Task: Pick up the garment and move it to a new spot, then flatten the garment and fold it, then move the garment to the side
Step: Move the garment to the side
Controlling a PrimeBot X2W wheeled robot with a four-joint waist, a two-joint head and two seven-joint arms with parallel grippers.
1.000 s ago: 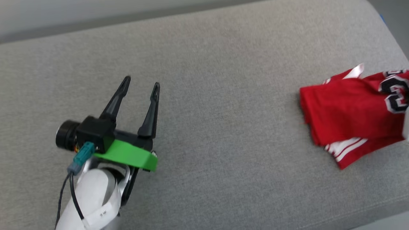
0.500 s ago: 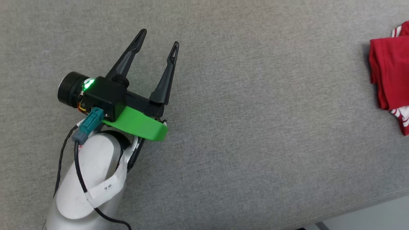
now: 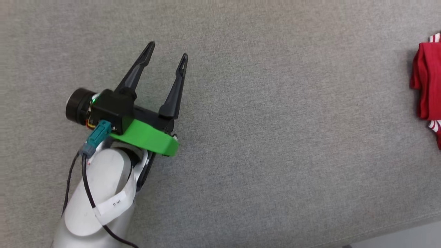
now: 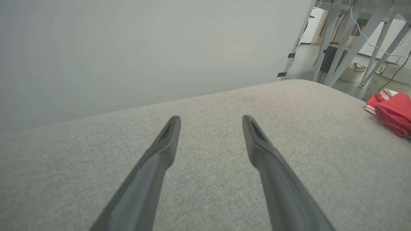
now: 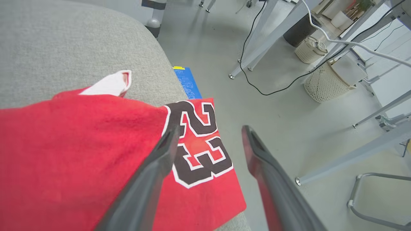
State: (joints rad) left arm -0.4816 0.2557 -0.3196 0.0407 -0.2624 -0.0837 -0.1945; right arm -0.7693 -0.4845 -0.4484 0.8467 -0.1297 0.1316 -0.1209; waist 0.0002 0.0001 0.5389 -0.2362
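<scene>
Two parted right fingers (image 5: 151, 179) astride the edge of the garment (image 5: 64, 144).

1. Garment (image 5: 80, 154): the numeral "23" (image 5: 197, 141) is printed on the red fabric in dark characters with a white outline.
2. White band (image 3: 115, 203), wrapped round the pale forearm (image 3: 96, 186), well left of the garment: carries a short dark marking, too small to read.
3. Blue sheet (image 5: 188, 84), on the floor (image 5: 273, 106) just beyond the garment: faint print, not legible.
</scene>
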